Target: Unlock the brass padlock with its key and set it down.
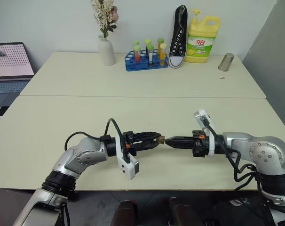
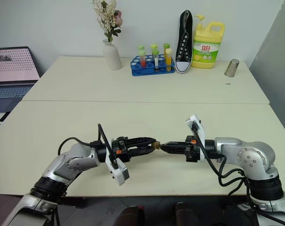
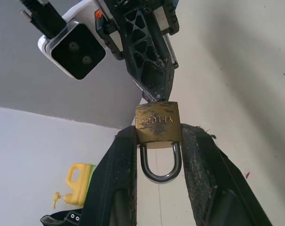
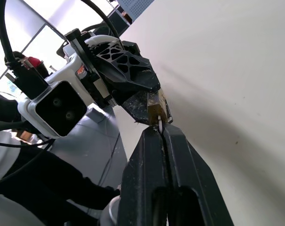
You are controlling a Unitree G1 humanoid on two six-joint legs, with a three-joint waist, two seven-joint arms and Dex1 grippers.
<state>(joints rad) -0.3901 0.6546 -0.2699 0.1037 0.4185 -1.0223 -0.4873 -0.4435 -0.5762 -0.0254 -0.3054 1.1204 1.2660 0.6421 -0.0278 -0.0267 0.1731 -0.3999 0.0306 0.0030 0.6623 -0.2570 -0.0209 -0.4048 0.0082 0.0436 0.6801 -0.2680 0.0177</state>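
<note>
Left eye view: met tip to tip above the near edge of the pale tabletop (image 1: 133, 113), left gripper (image 1: 156, 139) and right gripper (image 1: 169, 141), with the brass padlock (image 1: 160, 139) pinched in the left jaws, clear of the surface. Lined along the far edge: vase of dried flowers (image 1: 106, 49), blue rack of tubes (image 1: 146, 60), black sneaker (image 1: 179, 37) stood on end, yellow detergent bottle (image 1: 202, 40), metal cup (image 1: 225, 61). Laptop (image 1: 10, 66) off to the left.

Right eye view: same scene, both arms held level, gripper tips touching at the lock.

Left wrist view: padlock body clamped between 2 black fingers (image 3: 121, 174), silver shackle (image 3: 160, 165) closed and hanging back between them. Right jaws pressed together, tip set against the lock's far face.

Right wrist view: right jaws shut tight on a thin silver key (image 4: 159, 125), seated at the brass block held in the left gripper's tip.
</note>
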